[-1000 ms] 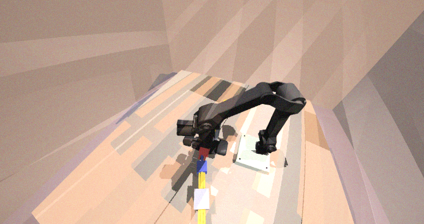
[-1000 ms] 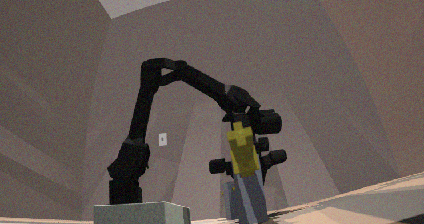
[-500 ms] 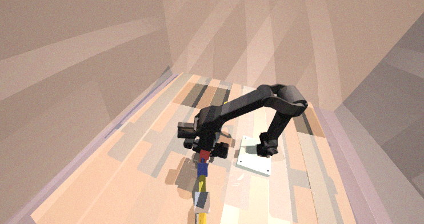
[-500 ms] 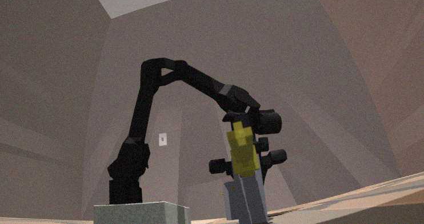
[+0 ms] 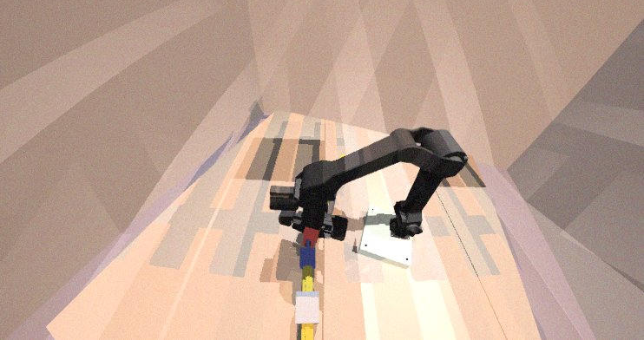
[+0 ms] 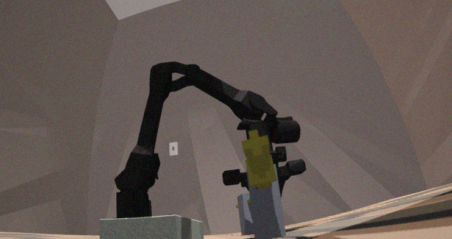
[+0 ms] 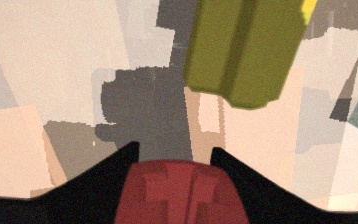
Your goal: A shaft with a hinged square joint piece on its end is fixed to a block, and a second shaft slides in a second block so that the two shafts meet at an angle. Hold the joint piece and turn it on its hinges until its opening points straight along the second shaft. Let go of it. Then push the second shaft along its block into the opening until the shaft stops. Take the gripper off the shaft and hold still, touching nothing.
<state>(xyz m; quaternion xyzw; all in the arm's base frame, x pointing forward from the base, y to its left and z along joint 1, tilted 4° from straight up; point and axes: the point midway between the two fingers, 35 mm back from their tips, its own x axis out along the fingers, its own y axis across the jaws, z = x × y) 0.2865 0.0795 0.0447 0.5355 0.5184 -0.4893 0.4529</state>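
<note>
Claw [image 5: 311, 230] [image 6: 264, 175] [image 7: 175, 152] closed around the red joint [image 5: 310, 237] [image 7: 180, 192], I have aligning, releasing and pushing left; the shaft [image 5: 343, 156] [image 6: 237, 206] [image 7: 245, 50] ahead sits apart.

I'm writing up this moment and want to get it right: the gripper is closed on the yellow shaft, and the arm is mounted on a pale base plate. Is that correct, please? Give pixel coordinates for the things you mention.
Not quite: the gripper [image 5: 312, 232] [image 7: 175, 152] is shut on the red joint piece [image 5: 310, 237] [image 7: 180, 192], not the yellow shaft [image 7: 245, 50], as the wrist view shows. The rest stands.
</note>
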